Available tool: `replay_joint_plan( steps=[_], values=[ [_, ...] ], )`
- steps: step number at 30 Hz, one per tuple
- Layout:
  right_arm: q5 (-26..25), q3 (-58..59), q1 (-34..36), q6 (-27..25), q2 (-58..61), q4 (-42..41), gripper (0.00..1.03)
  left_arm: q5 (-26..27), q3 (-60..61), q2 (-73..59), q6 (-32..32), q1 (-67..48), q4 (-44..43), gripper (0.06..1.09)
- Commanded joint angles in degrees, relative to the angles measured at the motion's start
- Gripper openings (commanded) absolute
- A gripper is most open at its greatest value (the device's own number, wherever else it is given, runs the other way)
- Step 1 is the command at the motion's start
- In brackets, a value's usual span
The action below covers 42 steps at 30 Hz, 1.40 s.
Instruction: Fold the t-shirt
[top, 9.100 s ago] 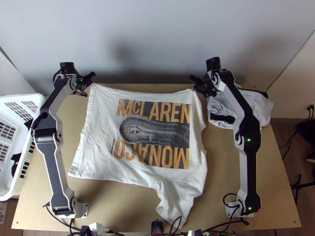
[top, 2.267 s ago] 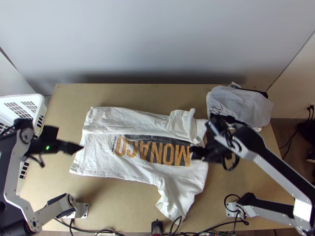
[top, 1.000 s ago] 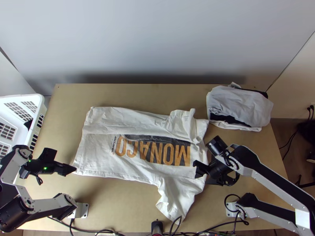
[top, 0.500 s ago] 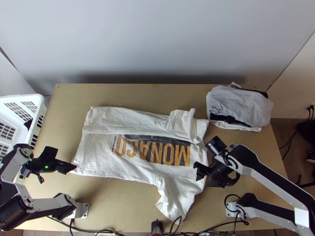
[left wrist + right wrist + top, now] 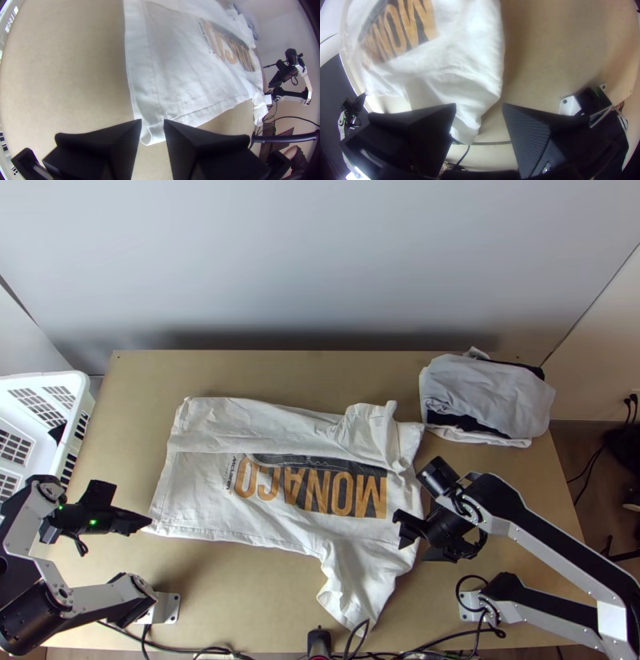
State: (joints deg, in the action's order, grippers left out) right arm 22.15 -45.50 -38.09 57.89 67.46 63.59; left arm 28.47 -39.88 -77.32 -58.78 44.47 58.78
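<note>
Left tool [image 5: 148, 523] at eight o'clock of t-shirt [image 5: 208, 520], just beside hem [image 5: 162, 488] corner; narrow gap between fingers. Right tool [image 5: 400, 530] over t-shirt at four o'clock, fingers well parted, nothing held. One t-shirt, mid-table [image 5: 256, 372], one side folded over from twelve o'clock; long axis roughly nine to three, hem at nine, collar end at three, one sleeve [image 5: 352, 592] toward six. One clothes pile [image 5: 492, 396] at two; one basket [image 5: 76, 390] at ten.
</note>
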Motion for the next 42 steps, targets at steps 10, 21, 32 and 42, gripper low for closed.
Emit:
replay_joint_plan(
  steps=[10,21,32,42],
  values=[
    [0.0,-1.2,-0.1,0.2,0.7,1.6,0.65,2.8,1.3,1.2,-2.5,1.6,1.5,0.10],
    [0.8,-1.4,1.7,1.6,1.3,4.2,0.65,2.9,1.2,0.9,-4.6,2.9,2.1,0.10],
    [1.2,1.1,2.5,1.8,2.5,1.3,0.65,2.9,1.8,0.5,-5.1,3.9,2.3,0.10],
    [2.5,2.4,2.3,0.3,6.4,-3.9,0.65,2.9,1.0,0.4,-6.0,4.8,2.8,0.10]
  ],
)
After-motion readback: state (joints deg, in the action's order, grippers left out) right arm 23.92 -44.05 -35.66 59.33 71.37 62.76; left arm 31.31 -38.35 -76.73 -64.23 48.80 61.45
